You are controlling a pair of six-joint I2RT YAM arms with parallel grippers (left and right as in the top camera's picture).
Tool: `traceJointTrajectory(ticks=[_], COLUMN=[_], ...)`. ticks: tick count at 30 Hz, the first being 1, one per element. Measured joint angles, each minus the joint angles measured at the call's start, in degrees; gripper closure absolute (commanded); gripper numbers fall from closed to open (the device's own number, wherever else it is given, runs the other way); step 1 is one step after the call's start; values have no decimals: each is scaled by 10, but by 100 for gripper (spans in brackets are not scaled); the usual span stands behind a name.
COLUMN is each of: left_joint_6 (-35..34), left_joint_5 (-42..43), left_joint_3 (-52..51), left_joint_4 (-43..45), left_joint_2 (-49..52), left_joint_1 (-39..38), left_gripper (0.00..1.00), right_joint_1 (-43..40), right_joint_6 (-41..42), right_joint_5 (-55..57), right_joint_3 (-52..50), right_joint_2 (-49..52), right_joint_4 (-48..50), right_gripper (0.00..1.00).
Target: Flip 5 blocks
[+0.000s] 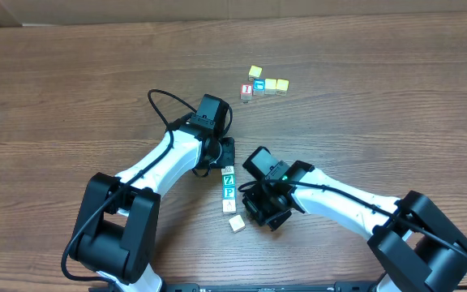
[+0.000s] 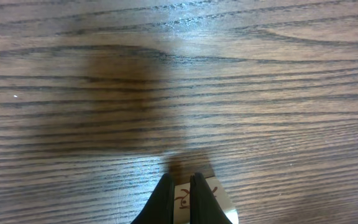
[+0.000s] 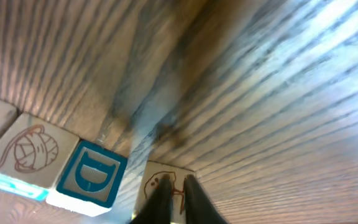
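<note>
Four blocks sit in a touching row mid-bench (image 1: 379, 97). The row's long axis runs near-to-far, tilted slightly.
- Order, far to near: far whitish block (image 1: 228, 169), Z block (image 1: 229, 179), P block (image 1: 229, 192), near whitish block (image 1: 228, 206).
- Z and P face up, with the letter tops toward the far edge.
- Fifth one, the tan block (image 1: 236, 223), lies loose just beside the near end. It's turned diagonal to the row and not touching it.

Left jaws: closed, at the far end of the row. In the left wrist view the fingertips (image 2: 165, 198) leave only a slit. The far whitish block (image 2: 221, 198) sits under them, cut off by the frame edge, its mark unreadable.

Right jaws: closed, tips over the loose tan block (image 3: 157, 177). That block has a reddish drawing, half covered. I can't tell if the tips touch it.

The right wrist view is blurred and skewed. A D on the near whitish block's side is clear there. The next face shows a scribbled ball, and the block beyond it is cropped.

Far cluster (image 1: 262, 83) of small cubes sits well apart from the row. Their faces are too small to read.
</note>
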Motion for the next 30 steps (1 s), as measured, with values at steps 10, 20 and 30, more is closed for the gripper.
traceJointTrajectory(ticks=[10,20,30], left_joint_6=[0,-24,-36], left_joint_5=[-14,-19,-10], left_joint_3=[55,187,200], left_joint_4=[-40,-163,-192], left_joint_2=[0,0,1], left_joint_1=[18,113,189], left_gripper=[96,95,48], right_joint_1=[-19,-39,47], right_joint_6=[-88,-376,-491], right_joint_5=[12,46,108], right_joint_3=[0,87,129], right_joint_2=[0,-7,-13], right_joint_4=[-5,-143,-184], right_gripper=[96,82,40])
